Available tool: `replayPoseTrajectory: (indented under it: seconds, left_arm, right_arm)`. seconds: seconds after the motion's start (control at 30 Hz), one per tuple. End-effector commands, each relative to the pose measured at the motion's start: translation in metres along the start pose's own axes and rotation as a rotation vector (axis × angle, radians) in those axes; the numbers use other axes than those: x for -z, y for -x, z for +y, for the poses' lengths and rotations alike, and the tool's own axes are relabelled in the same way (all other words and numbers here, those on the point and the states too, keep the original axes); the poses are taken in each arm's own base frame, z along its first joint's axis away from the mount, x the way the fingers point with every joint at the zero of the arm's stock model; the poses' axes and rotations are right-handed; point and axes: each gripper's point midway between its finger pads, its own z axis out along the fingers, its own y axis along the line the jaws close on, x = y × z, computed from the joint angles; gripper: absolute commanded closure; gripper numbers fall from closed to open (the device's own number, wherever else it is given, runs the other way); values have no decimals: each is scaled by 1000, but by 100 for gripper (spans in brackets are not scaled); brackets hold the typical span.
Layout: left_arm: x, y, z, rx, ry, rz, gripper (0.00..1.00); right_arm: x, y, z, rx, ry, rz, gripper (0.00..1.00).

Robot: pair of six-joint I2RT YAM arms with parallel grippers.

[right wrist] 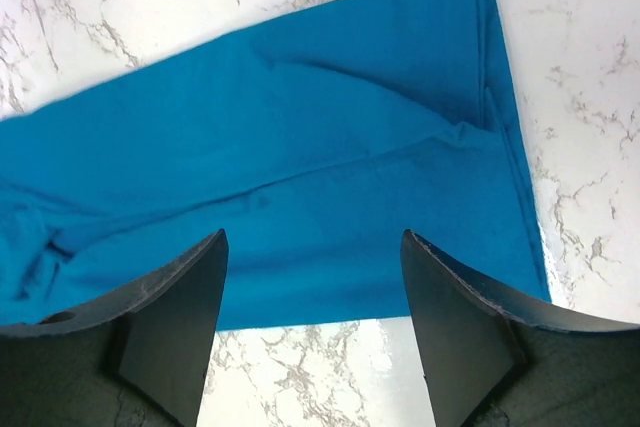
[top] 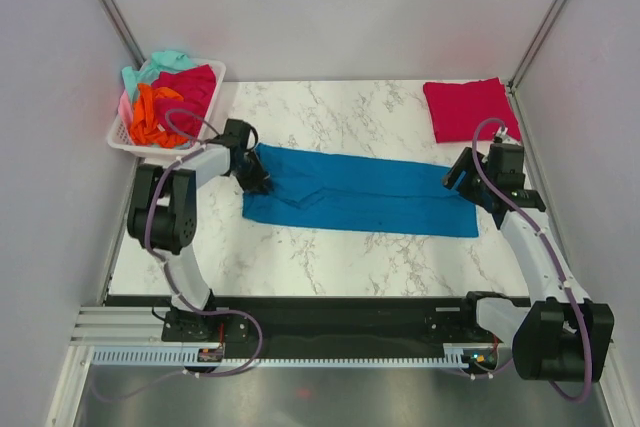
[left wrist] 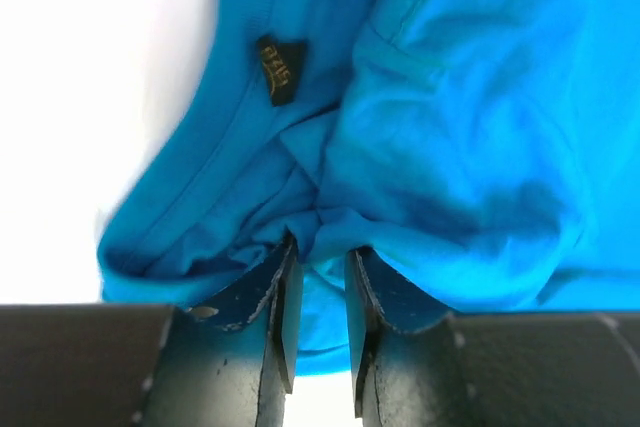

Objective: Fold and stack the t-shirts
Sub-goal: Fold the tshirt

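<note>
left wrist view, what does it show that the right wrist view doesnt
Only the left wrist view shows the dark tag on the teal-blue t-shirt, and the left end effector partly open at a bunched fold of that cloth. Only the right wrist view shows the clear marbling of the table, the shirt's flat, squared end lying on it, and the right end effector open above the cloth, holding nothing. Both show the same teal-blue t-shirt, framed by that arm's own fingers.
</note>
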Motion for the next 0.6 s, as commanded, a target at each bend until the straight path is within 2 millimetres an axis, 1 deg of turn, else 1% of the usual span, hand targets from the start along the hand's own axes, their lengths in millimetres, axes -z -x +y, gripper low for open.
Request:
replayPoseTrajectory:
  seconds: [0.0, 0.03, 0.07, 0.1, 0.13, 0.17, 0.2, 0.23, 0.27, 0.3, 0.33, 0.37, 0.4, 0.43, 0.47, 0.5, 0.57]
  left_arm:
    - [-27, 66, 16, -85, 216, -119, 69]
    - [-41, 104, -4, -104, 206, -151, 68]
    - [-45, 115, -10, -99, 217, -134, 67]
    - [-58, 135, -21, -93, 193, -146, 65]
    - [-78, 179, -55, -102, 112, -208, 64]
    - [-97, 178, -84, -117, -25, -121, 62]
    - [-100, 194, -111, -134, -134, -121, 60]
    - [-81, 232, -161, -151, -318, -233, 58]
    - [-53, 231, -191, -161, -474, -209, 18]
    - [-25, 246, -217, -183, -589, -276, 10]
    - [-46, 225, -208, -139, -589, -182, 1]
    - [18, 230, -237, -197, -688, -263, 0]
    - [43, 231, -251, -246, -747, -346, 0]
    - [22, 211, -230, -236, -696, -298, 0]
    - [66, 209, -240, -278, -728, -350, 0]
    - [69, 199, -235, -298, -716, -324, 0]
    - [99, 189, -237, -343, -723, -324, 0]
  right_arm:
    - [-2, -9, -3, 33, 4, 25, 22]
    - [-2, -8, -4, 48, 0, 26, 22]
    - [-3, -8, -4, 54, 0, 30, 22]
    - [-6, -11, -5, 60, -5, 46, 22]
    - [-7, -13, -4, 69, -1, 58, 22]
    - [-8, -15, -3, 75, 2, 70, 22]
    - [-10, -18, 0, 74, 18, 88, 22]
    - [-10, -21, 5, 80, 32, 98, 22]
    - [-10, -23, 9, 70, 40, 103, 22]
    - [-12, -25, 13, 73, 50, 104, 21]
    - [-13, -25, 13, 67, 48, 102, 21]
    - [-14, -36, 26, 103, 76, 124, 21]
    - [-19, -40, 29, 101, 76, 133, 21]
    - [-22, -44, 33, 107, 81, 142, 21]
    - [-26, -51, 39, 124, 93, 159, 21]
    - [-35, -57, 41, 126, 88, 177, 21]
    - [-44, -64, 47, 144, 87, 194, 21]
